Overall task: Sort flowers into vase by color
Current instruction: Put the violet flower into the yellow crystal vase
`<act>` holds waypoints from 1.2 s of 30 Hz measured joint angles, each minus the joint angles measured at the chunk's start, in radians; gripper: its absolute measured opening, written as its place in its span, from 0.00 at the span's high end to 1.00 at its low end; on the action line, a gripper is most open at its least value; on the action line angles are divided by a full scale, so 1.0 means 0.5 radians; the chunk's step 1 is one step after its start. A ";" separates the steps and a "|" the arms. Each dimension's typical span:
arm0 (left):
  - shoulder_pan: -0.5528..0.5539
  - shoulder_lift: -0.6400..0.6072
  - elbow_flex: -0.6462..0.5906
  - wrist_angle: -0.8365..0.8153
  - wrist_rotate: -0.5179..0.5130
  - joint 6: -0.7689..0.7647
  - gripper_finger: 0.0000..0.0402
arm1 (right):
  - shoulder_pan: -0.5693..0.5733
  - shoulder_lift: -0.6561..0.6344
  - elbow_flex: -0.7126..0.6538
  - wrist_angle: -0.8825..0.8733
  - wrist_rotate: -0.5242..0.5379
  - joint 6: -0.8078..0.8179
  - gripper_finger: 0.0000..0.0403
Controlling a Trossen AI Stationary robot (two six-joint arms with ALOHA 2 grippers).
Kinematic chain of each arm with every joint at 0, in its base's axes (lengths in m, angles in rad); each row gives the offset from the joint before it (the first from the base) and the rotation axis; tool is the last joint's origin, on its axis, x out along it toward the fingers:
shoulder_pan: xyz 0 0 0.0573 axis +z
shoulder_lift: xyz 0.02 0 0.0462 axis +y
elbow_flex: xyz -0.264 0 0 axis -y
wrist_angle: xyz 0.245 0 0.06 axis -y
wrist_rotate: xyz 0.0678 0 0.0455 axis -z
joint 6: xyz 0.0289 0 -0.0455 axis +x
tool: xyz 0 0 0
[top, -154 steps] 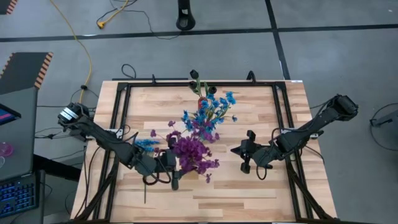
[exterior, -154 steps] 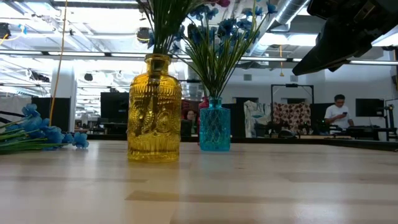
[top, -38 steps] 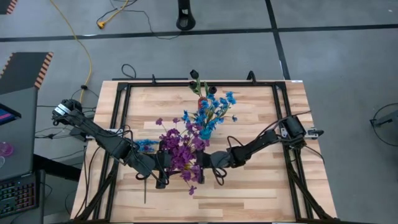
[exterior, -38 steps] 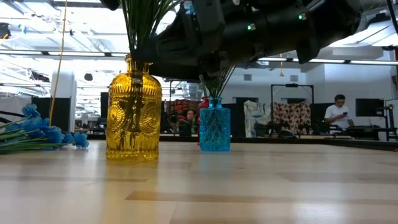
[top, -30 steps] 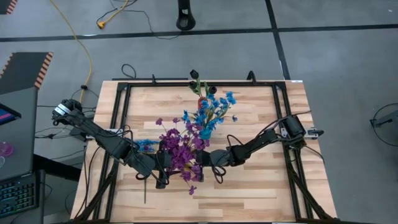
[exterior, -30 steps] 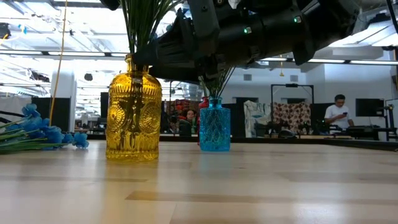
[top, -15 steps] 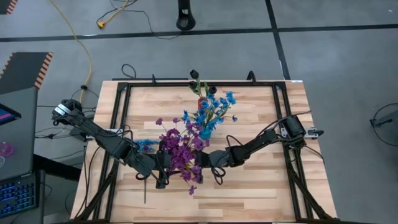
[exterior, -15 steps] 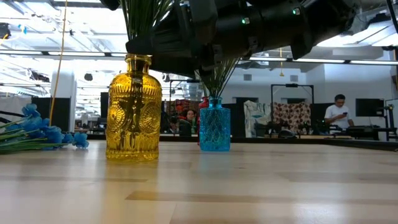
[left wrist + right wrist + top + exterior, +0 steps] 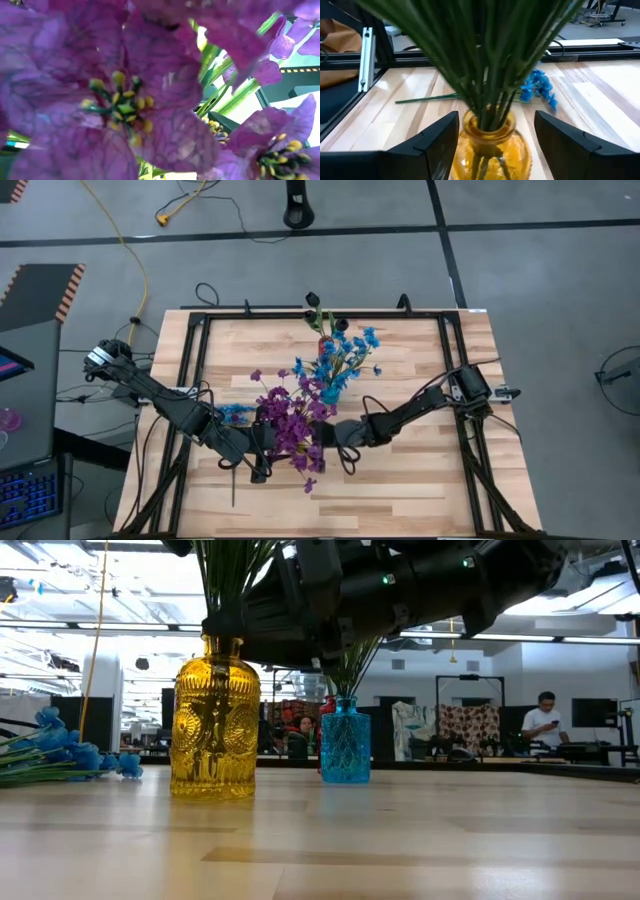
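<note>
My right gripper [image 9: 490,145] is low over the table's middle, fingers spread wide apart, one on each side of the yellow vase [image 9: 490,145], not touching the glass. Green stems fan up out of its neck right in front of my wrist camera. From above, the purple flowers [image 9: 295,425] crown that vase, near the front-left of the wooden table [image 9: 420,480]. My left gripper [image 9: 262,448] sits just left of the bouquet, buried in petals; its wrist camera sees only purple blooms [image 9: 115,95], so I cannot tell whether those fingers are open or closed. Farther back stands the small blue vase [image 9: 345,745] with its blue flowers [image 9: 340,355]. One loose blue sprig [image 9: 537,90] lies flat on the table to the left of the yellow vase. A person [image 9: 545,720] stands in the room beyond.
</note>
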 joint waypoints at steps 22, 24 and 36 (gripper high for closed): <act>-0.001 0.000 0.000 0.000 -0.002 0.000 0.50 | -0.011 0.000 0.001 -0.090 -0.018 0.003 0.29; 0.000 0.000 0.000 0.000 -0.002 0.000 0.50 | -0.011 0.000 0.001 -0.089 -0.057 0.003 0.29; 0.000 0.001 0.000 0.000 -0.001 0.000 0.50 | -0.023 0.000 0.001 -0.088 -0.116 0.003 0.38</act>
